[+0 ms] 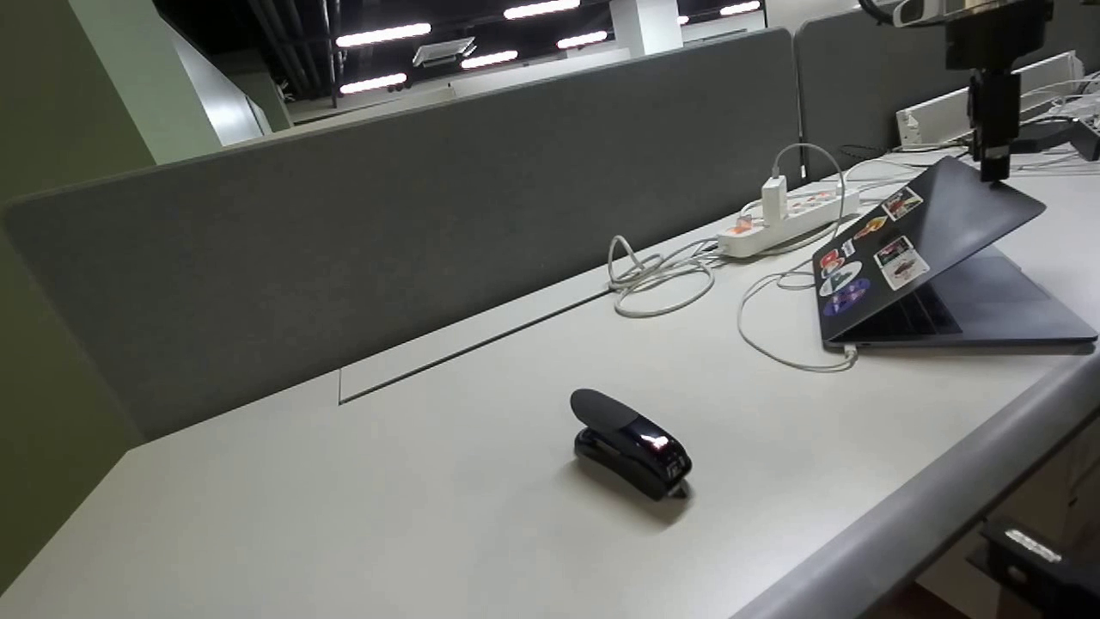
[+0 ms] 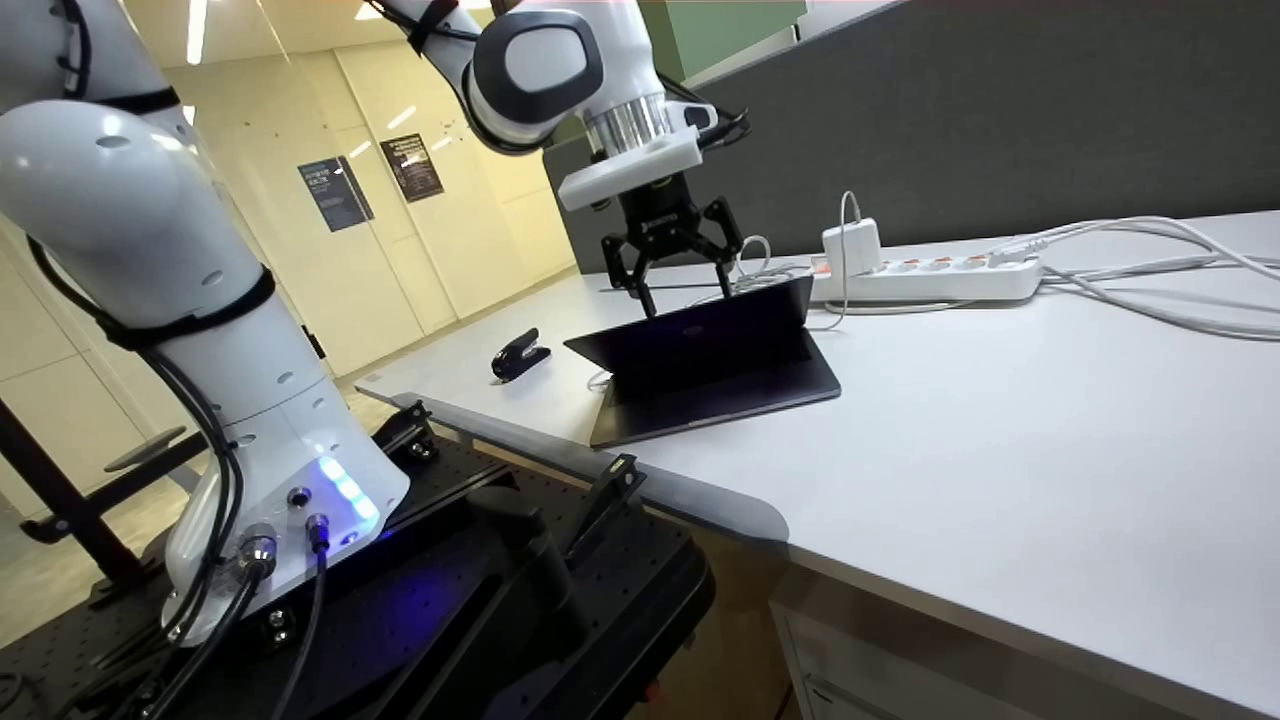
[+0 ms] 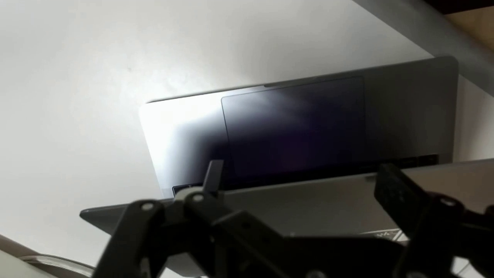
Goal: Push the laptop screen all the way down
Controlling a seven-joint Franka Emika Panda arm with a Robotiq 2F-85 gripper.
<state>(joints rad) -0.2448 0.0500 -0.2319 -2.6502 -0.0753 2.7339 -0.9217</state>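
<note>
Desk (image 1: 447, 481): pale top, grey front edge.
Partition (image 1: 481, 223): dark grey, along the desk's back.
Power strip (image 2: 930, 286): white, charger (image 2: 852, 248) plugged in.
Stapler (image 1: 640, 440): on the desk, well apart from the laptop (image 1: 1014, 297).
Laptop screen (image 1: 937, 225): part open, tilted over the keyboard (image 1: 928, 315), near the power strip.
Gripper (image 2: 687, 297): fingers wide apart, grasping nothing, tips at the screen's upper edge.
Wall (image 2: 440, 255): yellowish, two dark posters (image 2: 411, 167).

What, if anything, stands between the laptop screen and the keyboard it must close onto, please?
Nothing visible does: in an exterior view the gap between the tilted screen and the keyboard looks free, though part of it is hidden. The fingers are at the screen's raised edge, outside that gap.
</note>
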